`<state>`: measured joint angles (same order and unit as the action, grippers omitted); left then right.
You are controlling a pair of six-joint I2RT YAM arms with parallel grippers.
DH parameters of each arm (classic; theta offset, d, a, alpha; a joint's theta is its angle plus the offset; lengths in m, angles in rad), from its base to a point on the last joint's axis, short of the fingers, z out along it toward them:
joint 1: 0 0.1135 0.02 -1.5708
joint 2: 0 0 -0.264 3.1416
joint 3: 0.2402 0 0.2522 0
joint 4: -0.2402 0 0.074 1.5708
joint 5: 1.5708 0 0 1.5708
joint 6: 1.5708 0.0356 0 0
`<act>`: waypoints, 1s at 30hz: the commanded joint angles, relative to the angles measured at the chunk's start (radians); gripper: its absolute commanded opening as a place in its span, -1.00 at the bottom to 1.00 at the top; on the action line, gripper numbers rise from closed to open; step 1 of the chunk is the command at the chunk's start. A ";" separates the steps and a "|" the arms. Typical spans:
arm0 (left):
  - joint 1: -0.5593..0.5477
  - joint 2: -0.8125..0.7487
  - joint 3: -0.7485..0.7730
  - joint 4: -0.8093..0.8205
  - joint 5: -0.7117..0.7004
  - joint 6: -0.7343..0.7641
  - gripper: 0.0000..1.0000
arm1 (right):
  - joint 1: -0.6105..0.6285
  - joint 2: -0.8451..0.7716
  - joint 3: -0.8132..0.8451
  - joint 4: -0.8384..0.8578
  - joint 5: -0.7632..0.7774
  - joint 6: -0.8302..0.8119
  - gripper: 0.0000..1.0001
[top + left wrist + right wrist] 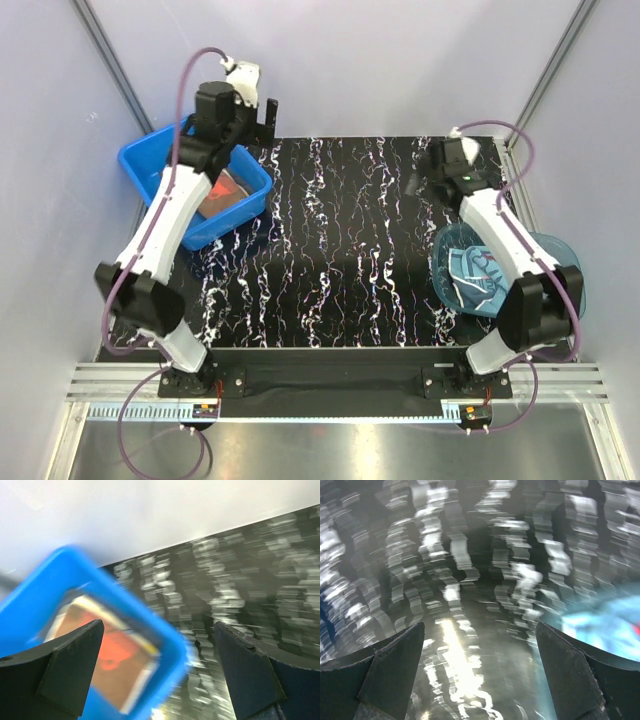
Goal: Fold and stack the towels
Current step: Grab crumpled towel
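Your left gripper (159, 630) and right gripper (480, 630) gape empty; that towel (470, 280) in the bowl (556, 243) is limp, light, so pinch a corner.

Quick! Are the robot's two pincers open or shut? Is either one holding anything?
Left pincer: open, holding nothing.
Right pincer: open, holding nothing.

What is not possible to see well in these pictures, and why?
- Top view: the left arm covers part of the blue tub; towels under the brown towel cannot be counted.
- Top view: the right arm crosses the teal bowl; the cloth inside is half hidden.
- Left wrist view: motion blur; the towel's red print is unreadable.
- Right wrist view: blurred; the light blue patch is cut off by the right edge, unidentifiable.
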<state>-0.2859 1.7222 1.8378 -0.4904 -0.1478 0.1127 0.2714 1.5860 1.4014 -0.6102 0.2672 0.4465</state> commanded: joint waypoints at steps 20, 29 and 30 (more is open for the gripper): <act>-0.050 -0.329 -0.221 -0.190 0.479 -0.170 0.98 | -0.618 -0.164 -0.554 0.084 0.093 0.348 0.89; -0.039 -0.348 -0.189 -0.255 0.513 -0.173 0.98 | -0.661 -0.142 -0.467 0.116 0.112 0.180 -0.91; -0.039 -0.340 -0.181 -0.257 0.504 -0.183 0.98 | -0.661 -0.190 -0.444 0.080 0.100 0.164 -1.00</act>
<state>-0.3321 1.3865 1.5948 -0.7322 0.3199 -0.0578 -0.3901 1.4811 0.8696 -0.5282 0.3550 0.6872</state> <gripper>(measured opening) 0.987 0.058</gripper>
